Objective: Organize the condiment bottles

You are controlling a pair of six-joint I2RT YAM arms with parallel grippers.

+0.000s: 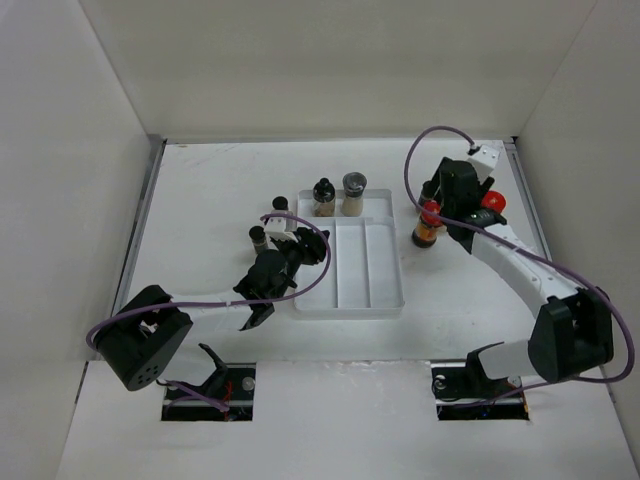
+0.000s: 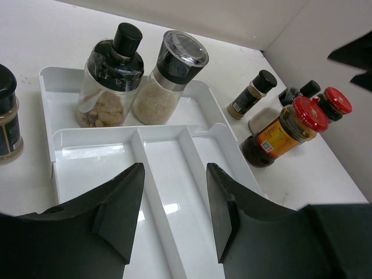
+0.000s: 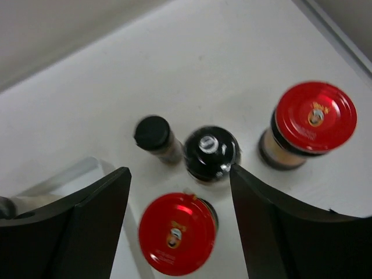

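Note:
The white tray (image 1: 350,290) sits mid-table. Its back compartment holds a black-capped jar (image 1: 323,197) (image 2: 110,81) and a grey-lidded jar (image 1: 354,193) (image 2: 168,78). My left gripper (image 1: 300,250) (image 2: 174,174) is open and empty, over the tray's left side. My right gripper (image 1: 434,214) (image 3: 180,174) is open, hovering over a red-capped jar (image 1: 427,228) (image 3: 177,232) (image 2: 279,133) right of the tray, not touching it. Beside it stand a dark black-capped bottle (image 3: 210,152), a small black-capped shaker (image 3: 154,136) (image 2: 251,96) and a second red-capped jar (image 3: 311,122) (image 1: 492,200).
Two small black-capped shakers (image 1: 279,205) (image 1: 258,237) stand left of the tray; one shows at the left edge of the left wrist view (image 2: 7,113). The tray's three long compartments hold nothing. White walls enclose the table at the back and sides.

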